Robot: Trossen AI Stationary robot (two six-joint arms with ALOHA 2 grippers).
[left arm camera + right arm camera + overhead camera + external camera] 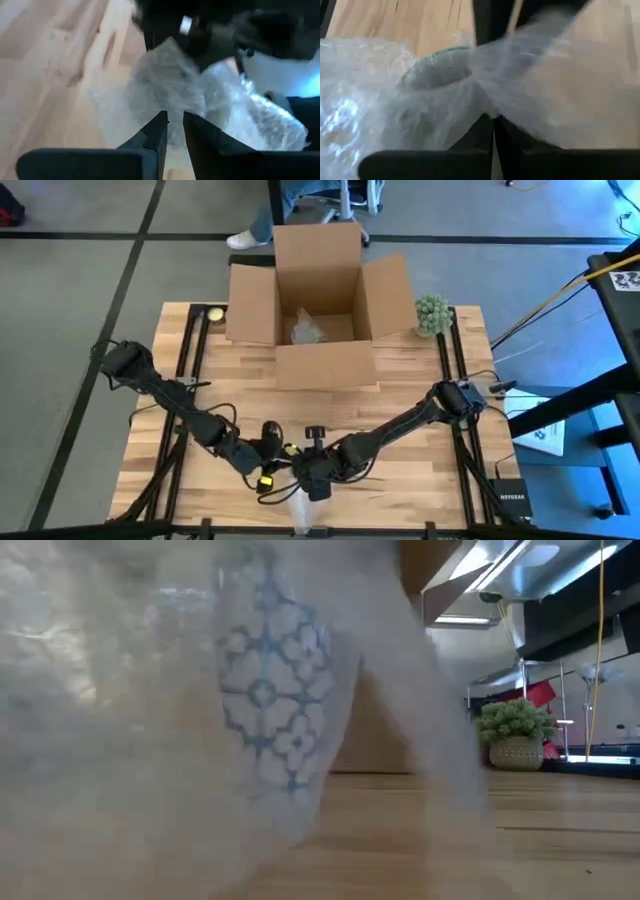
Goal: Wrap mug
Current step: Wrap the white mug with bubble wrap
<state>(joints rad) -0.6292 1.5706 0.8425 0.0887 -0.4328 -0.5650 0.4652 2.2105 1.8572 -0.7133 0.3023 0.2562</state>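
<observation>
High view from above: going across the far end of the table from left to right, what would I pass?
Small yellowish ball → open cardboard box with clear wrap inside → round green plant.

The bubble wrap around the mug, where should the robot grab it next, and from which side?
Probably the loose flap of bubble wrap lying away from the mug, taken from above. It is thin and floppy, so narrow fingers can pinch its edge. The right end effector is already shut on a fold of it; the left end effector is slightly open just short of it.
</observation>
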